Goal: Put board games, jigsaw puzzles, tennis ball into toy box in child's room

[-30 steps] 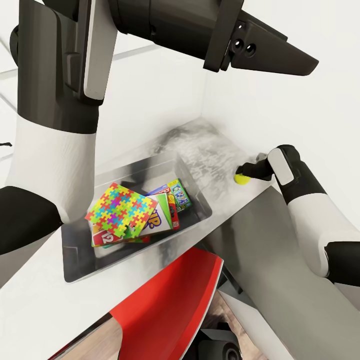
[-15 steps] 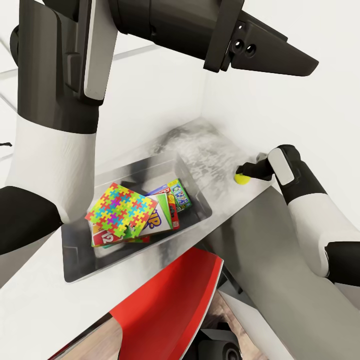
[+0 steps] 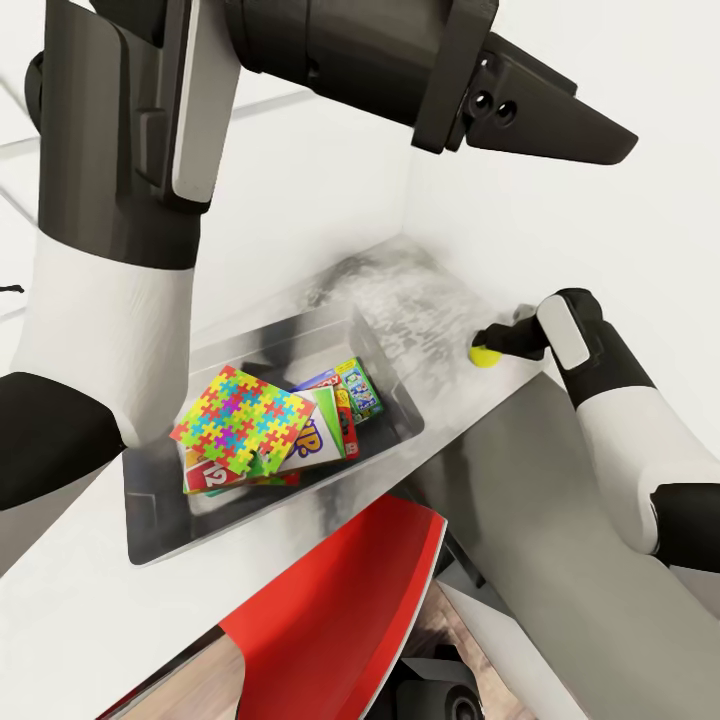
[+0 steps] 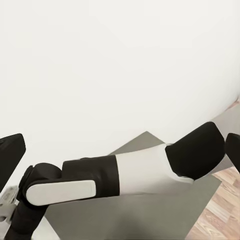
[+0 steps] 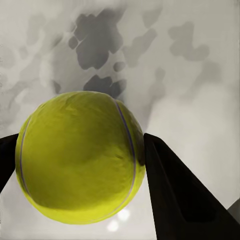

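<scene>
Right tool (image 3: 489,347) clamped on the tennis ball (image 3: 483,355), both fingers (image 5: 175,195) pressed against its sides, at three o'clock on the white worktop (image 3: 80,610). Well apart, near seven o'clock, toy box (image 3: 150,530) holding a jigsaw puzzle (image 3: 243,418) atop the SKIP BO box (image 3: 318,436). Left tool (image 3: 560,120) raised at twelve o'clock; open or closed: cannot tell.

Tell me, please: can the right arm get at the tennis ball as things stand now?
Yes, it seems so. The right gripper is already at the tennis ball on the table; in the wrist view its fingers stand on both sides of the ball, apparently closed on it.
</scene>
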{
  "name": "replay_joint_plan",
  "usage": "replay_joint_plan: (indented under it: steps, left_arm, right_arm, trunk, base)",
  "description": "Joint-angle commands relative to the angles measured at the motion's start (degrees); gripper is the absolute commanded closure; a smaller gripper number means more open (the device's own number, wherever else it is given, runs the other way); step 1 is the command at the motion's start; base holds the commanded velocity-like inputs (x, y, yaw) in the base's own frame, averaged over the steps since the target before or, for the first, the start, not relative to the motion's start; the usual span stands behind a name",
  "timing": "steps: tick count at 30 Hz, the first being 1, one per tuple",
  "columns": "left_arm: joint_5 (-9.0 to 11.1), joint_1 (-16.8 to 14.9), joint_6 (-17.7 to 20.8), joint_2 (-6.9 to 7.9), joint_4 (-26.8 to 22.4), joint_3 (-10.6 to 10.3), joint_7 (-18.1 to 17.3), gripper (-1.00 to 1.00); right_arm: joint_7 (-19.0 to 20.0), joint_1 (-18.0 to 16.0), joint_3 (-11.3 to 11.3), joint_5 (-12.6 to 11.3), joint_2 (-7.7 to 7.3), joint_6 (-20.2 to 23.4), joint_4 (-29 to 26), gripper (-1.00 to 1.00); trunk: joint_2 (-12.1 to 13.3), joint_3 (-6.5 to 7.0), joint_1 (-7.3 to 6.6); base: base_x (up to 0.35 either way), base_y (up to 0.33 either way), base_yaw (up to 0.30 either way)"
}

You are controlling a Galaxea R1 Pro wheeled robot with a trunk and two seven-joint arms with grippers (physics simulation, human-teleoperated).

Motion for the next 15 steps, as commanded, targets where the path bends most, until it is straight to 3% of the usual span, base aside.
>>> replay_joint_plan:
  steps: [1, 11, 15]
  left_arm:
    - [0.16, -0.06, 0.54, 0.0, 0.04, -0.08, -0.07, -1.0]
    - [0.16, -0.06, 0.54, 0.0, 0.02, -0.47, -0.07, -1.0]
    - [0.16, -0.06, 0.54, 0.0, -0.03, -0.49, -0.08, -1.0]
  right_arm:
    - [-0.71, -0.06, 0.25, -0.79, -0.09, 0.07, -0.09, 1.0]
    - [-0.56, 0.04, 0.24, -1.45, -0.14, 0.07, -4.73, 1.0]
    - [-0.53, 0.12, 0.21, -1.62, -0.14, 0.07, -5.37, 1.0]
  trunk:
    - [-0.09, -0.08, 0.03]
    - [-0.09, 0.22, 0.03]
    - [-0.09, 0.57, 0.03]
  base:
    - [0.0, 0.0, 0.0]
    - [-0.004, 0.0, 0.0]
    - [-0.151, 0.0, 0.0]
